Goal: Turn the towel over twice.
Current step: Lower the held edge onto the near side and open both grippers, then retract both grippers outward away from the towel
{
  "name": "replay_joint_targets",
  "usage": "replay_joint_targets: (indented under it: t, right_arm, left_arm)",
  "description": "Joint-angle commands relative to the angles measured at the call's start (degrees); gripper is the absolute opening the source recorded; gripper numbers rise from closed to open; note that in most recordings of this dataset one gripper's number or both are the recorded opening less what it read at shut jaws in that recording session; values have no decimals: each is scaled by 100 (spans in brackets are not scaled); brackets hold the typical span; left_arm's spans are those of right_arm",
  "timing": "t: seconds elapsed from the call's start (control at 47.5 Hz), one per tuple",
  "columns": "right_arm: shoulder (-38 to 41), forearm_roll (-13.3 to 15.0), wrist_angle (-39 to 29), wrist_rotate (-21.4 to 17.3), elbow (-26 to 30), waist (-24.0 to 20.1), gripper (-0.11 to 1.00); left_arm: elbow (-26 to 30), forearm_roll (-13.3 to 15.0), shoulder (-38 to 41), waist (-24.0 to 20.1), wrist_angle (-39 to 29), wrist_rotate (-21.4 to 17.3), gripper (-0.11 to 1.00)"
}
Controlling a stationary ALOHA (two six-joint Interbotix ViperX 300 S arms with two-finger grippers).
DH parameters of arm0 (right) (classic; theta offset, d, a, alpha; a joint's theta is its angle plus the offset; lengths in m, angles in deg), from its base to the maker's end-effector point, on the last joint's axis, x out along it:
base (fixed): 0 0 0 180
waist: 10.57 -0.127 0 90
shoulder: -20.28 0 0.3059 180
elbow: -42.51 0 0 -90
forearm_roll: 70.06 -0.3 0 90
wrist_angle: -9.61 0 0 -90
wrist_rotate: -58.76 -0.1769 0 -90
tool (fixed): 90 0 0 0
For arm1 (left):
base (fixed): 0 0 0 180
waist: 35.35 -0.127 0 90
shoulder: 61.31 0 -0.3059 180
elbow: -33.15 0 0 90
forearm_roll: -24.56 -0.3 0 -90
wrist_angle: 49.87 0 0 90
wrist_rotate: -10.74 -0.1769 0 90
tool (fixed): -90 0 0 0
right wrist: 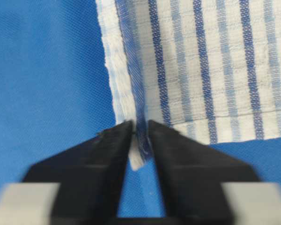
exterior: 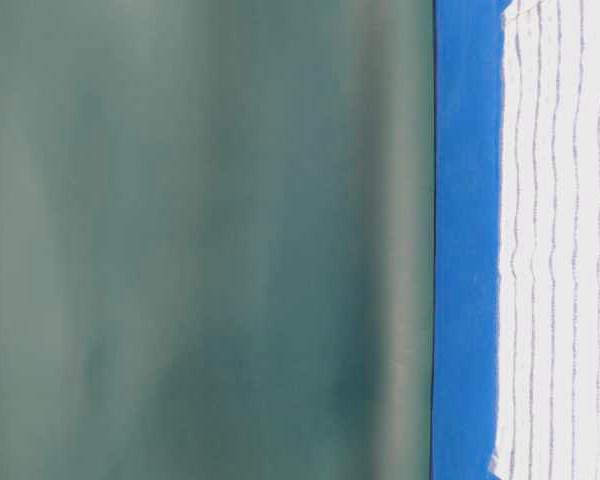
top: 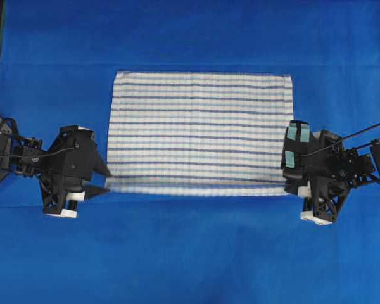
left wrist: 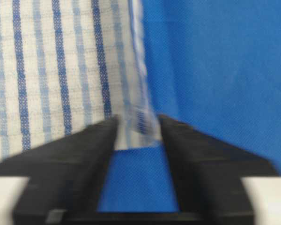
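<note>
Towel [top: 199,133] lies flat and spread on the blue cloth [top: 190,253], midway between the arms. Left gripper [left wrist: 138,129] and right gripper [right wrist: 139,140] each straddle a near corner, jaws parted, the hem standing between them; whether they pinch it cannot be told. How many of the two turns are done cannot be read from the flat towel.
</note>
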Motion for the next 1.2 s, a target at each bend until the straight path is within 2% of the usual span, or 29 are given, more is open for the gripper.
replay_joint_targets:
  t: [0.0,0.084,0.147,0.295,0.442,0.653,0.737,1.011,1.179]
  right_arm:
    - [-79,18,-9,35,141,0,46]
    - [-176,53,-88,79,193,0,65]
    - [-281,141,-176,79,229,9,63]
    - [-650,554,-255,79,325,9,58]
    - [-1169,1187,-141,70,378,97,59]
    - [-1986,2021,185,70,316,492,59]
    - [-2312,2268,290,70,255,686,59]
    - [-3375,2654,554,70,26,1371,58]
    - [-3938,2725,571,70,-272,1652,58]
  left_arm:
    - [141,9,-44,-18,9,-18,49]
    - [220,9,-105,-26,-35,-26,72]
    - [290,9,-185,-18,-132,-26,79]
    - [492,9,-519,-26,-360,-79,77]
    - [642,9,-932,-132,-369,-114,77]
    - [606,9,-1714,-483,-343,-308,76]
    - [545,9,-2039,-624,-325,-404,76]
    - [220,0,-3357,-1187,-308,-475,76]
    - [-176,-9,-4140,-1301,-325,-466,76]
